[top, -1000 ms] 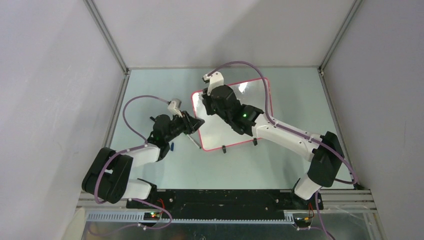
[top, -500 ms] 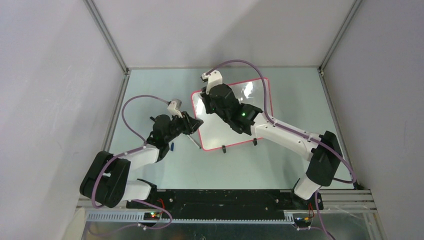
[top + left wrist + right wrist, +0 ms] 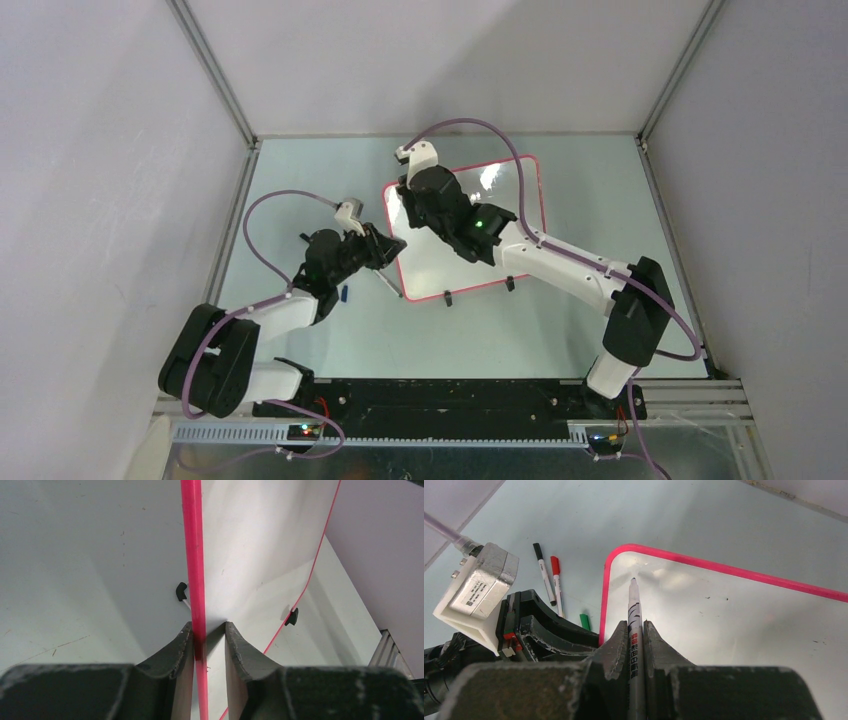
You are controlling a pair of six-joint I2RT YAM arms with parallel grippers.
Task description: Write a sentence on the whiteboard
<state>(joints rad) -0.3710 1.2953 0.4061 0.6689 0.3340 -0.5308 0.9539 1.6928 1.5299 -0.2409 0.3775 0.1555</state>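
One whiteboard (image 3: 445, 268), two claws (left claw (image 3: 209, 632), right claw (image 3: 636, 630)), three markers (held marker (image 3: 633, 602), black-capped marker (image 3: 544, 576), red-capped marker (image 3: 557, 586)), one half-hidden green piece (image 3: 584, 620).

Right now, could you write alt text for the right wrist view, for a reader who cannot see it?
The right gripper is shut on a marker whose tip points at a corner of the red-framed whiteboard, where no writing shows. Left of the board, loose pens lie on the table.

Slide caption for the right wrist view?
Right gripper shut on a marker, tip at the blank whiteboard's rounded corner; spare markers lie on the table.
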